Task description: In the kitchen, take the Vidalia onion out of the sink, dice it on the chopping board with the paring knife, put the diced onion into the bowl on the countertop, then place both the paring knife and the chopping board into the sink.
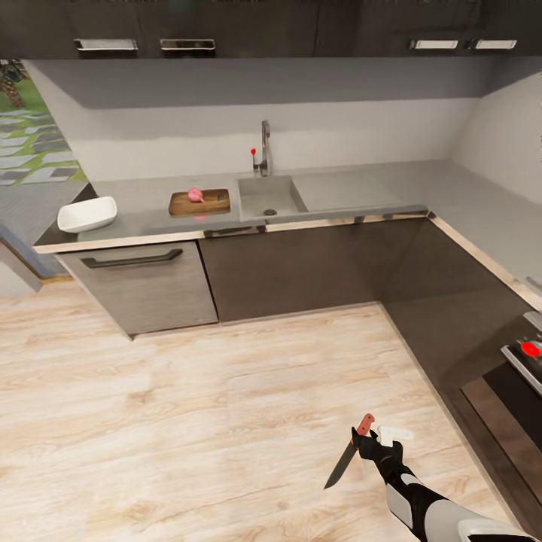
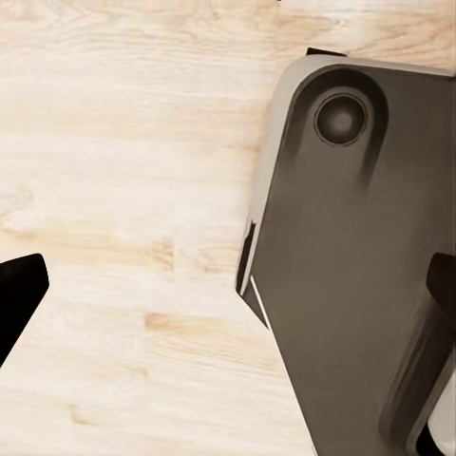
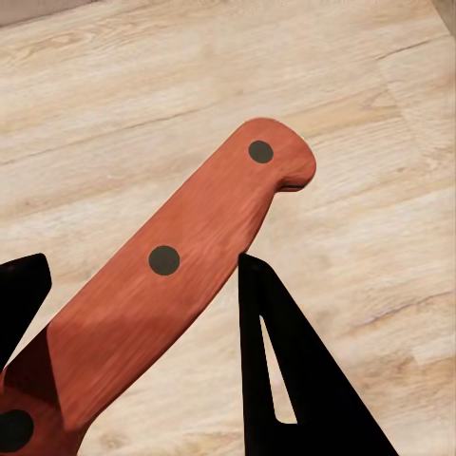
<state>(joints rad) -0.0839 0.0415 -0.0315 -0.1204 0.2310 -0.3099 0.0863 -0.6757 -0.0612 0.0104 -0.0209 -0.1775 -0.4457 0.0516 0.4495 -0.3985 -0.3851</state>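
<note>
Paring knife [image 1: 348, 450] clamped in the right gripper [image 1: 366, 444] by its red handle, dark blade slanting down toward the wooden floor [image 1: 226, 421], well back from the countertop [image 1: 143, 207]. From the right wrist, riveted handle [image 3: 180, 256] pinched near its blade end between the dark fingers [image 3: 285, 380], with most of the handle sticking out free beyond them. Probably a shallow hold, so liable to pivot or slide out during travel or on the first cut; a drop here means a pickup from the floor. Across the room, Vidalia onion [image 1: 196, 194] sitting on the chopping board [image 1: 199, 202], out of the sink [image 1: 271, 197] and just left of it, tap [image 1: 264, 148] behind. Round and small, likely to roll off under a slanted or glancing stroke, perhaps back into the basin. Bowl [image 1: 87, 214] further left near the counter's end, close enough to the edge to be nudged off by a careless sweep. Left gripper's state: open, with two dark fingertips spread wide apart, one over the floor and one over the robot's base [image 2: 361, 247]. Long approach ahead, with the cabinet fronts in the blade's way if carried low.
</note>
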